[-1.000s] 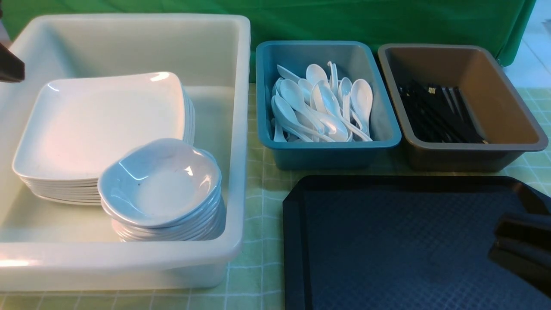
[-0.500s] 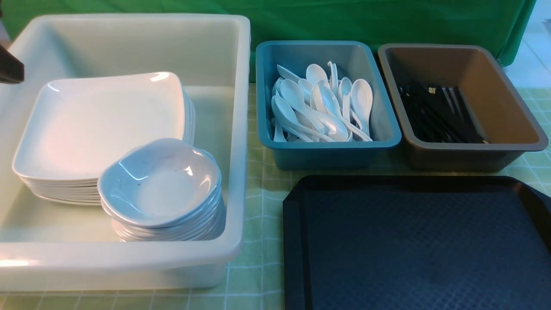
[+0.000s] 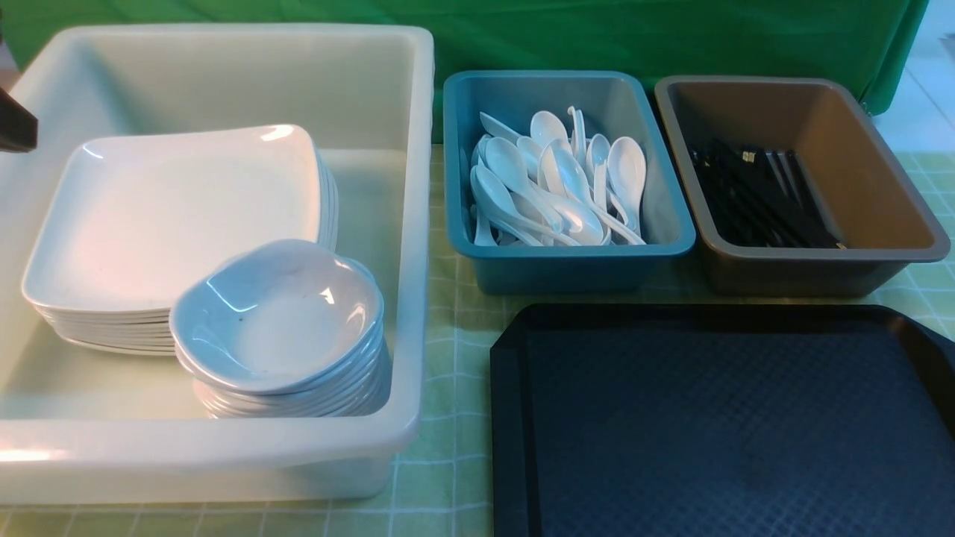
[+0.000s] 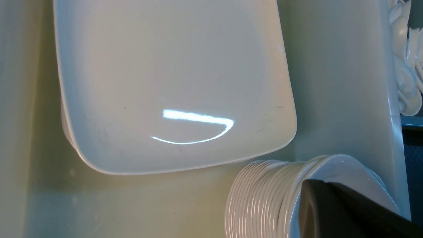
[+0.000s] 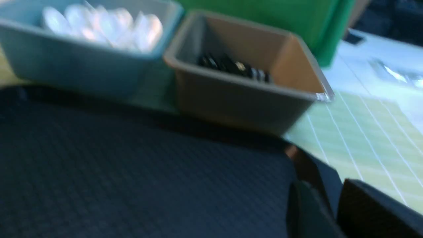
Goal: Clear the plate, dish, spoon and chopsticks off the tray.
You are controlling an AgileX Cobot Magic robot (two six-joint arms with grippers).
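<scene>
1. Starting at the left, the white tub (image 3: 418,224) holds a stack of plates. The top plate (image 3: 179,216) lies flat, glossy and hard. It is likely heavy for its width, slippery and breakable, so the upturned rim is the place to pinch.
2. The left pincer (image 4: 330,211) hangs above this tub near the dishes, closed and carrying nothing.
3. A dish (image 3: 280,317) tops its own stack, touching the front of the plates. It is small, deep and smooth, so I would grip across the lip.
4. The blue tub (image 3: 567,250) is heaped with spoons (image 3: 556,179). They are light, stiff and slick, and the stubby handle offers the surest hold.
5. The brown tub (image 3: 821,257) carries the chopsticks (image 3: 761,198). They are thin, rigid and apt to roll, and are best taken as a pair near the middle.
6. The tray (image 3: 716,425) sits on the surface in front of the two small tubs, and as much of it as shows is bare. I judge the clearing done.
7. The right pincer (image 5: 335,211), out of the front view, is low over the tray's right corner. The blurred wrist view shows its jaws slightly apart with nothing between them.
</scene>
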